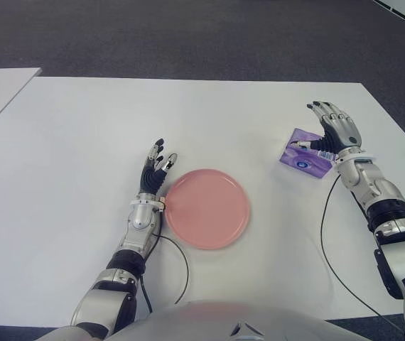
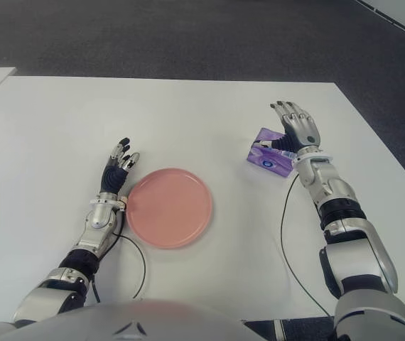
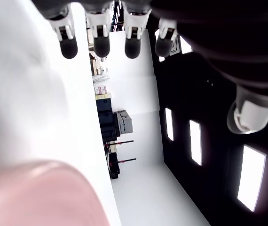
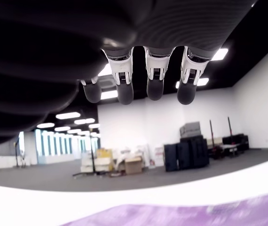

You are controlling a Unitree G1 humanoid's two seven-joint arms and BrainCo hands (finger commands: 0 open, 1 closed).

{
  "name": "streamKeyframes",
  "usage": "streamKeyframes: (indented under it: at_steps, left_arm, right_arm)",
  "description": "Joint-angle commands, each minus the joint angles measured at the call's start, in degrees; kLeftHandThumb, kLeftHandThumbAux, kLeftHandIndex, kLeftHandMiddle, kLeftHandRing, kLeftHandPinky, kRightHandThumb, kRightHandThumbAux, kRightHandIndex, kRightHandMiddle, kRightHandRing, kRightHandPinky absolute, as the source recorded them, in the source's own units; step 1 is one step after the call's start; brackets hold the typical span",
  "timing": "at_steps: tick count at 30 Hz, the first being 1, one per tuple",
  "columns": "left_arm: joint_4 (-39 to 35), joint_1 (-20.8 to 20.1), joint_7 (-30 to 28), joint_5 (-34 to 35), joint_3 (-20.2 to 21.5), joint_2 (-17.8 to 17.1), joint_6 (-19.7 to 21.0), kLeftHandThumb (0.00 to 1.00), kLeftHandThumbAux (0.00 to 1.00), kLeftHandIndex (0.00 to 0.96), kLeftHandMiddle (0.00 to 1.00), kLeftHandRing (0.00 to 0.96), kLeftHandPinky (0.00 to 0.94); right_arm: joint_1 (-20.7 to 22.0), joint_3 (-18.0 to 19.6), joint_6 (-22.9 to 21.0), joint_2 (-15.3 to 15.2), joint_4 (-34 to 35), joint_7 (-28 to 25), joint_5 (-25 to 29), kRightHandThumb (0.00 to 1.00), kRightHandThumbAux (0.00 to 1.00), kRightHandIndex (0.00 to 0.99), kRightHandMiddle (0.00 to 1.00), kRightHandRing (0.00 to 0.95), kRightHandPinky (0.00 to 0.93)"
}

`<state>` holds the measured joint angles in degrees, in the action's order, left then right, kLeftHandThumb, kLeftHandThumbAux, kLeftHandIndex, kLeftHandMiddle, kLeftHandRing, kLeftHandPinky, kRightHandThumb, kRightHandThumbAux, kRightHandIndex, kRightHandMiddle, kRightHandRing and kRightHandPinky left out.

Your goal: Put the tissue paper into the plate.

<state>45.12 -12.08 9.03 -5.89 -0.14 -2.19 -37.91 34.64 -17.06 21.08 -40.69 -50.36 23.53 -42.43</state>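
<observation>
White worktop is carrying everything. Pink plate is sitting near its front middle, holding nothing. Purple tissue pack is lying well to the plate's right, flat on the worktop. Right hand is hovering at the pack's right edge, fingers spread and extended, gripping nothing. Left hand is showing just beside the plate's left rim, fingers straight and relaxed, holding nothing.
</observation>
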Motion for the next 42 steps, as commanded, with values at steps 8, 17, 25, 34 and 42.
streamKeyframes:
  at_steps: [8, 17, 25, 34, 42]
  left_arm:
    - [1.0, 2.8, 1.3, -1.6, -0.5, 0.0, -0.3, 0.000, 0.429, 0.000, 0.000, 0.000, 0.000]
    - [0.3, 3.1, 1.5, -1.8, -0.4, 0.0, 0.1, 0.000, 0.446, 0.000, 0.000, 0.000, 0.000]
    - [-0.8, 3.8, 1.3, -1.6, -0.4, 0.2, 0.9, 0.000, 0.446, 0.000, 0.000, 0.000, 0.000]
    - [-1.0, 3.9, 0.6, -1.3, -0.4, 0.1, 0.8, 0.000, 0.443, 0.000, 0.000, 0.000, 0.000]
    - [-1.3, 3.9, -0.4, -0.3, -0.4, 0.3, 0.9, 0.000, 0.457, 0.000, 0.000, 0.000, 0.000]
  right_arm:
    - [2.6, -3.1, 1.0, 2.9, -5.6, -2.1, -0.4, 0.165, 0.444, 0.000, 0.000, 0.000, 0.000]
    - [3.6, -5.7, 1.1, 4.2, -9.4, -1.2, -1.2, 0.163, 0.422, 0.000, 0.000, 0.000, 0.000]
    - [4.2, -7.3, 1.4, 4.9, -12.7, -0.4, -1.1, 0.156, 0.394, 0.000, 0.000, 0.000, 0.000]
    - [3.4, -7.6, 1.3, 5.4, -14.9, -1.9, 0.3, 0.157, 0.386, 0.000, 0.000, 0.000, 0.000]
    - [3.0, -8.4, 0.1, 5.6, -16.3, -3.3, 0.0, 0.139, 0.390, 0.000, 0.000, 0.000, 0.000]
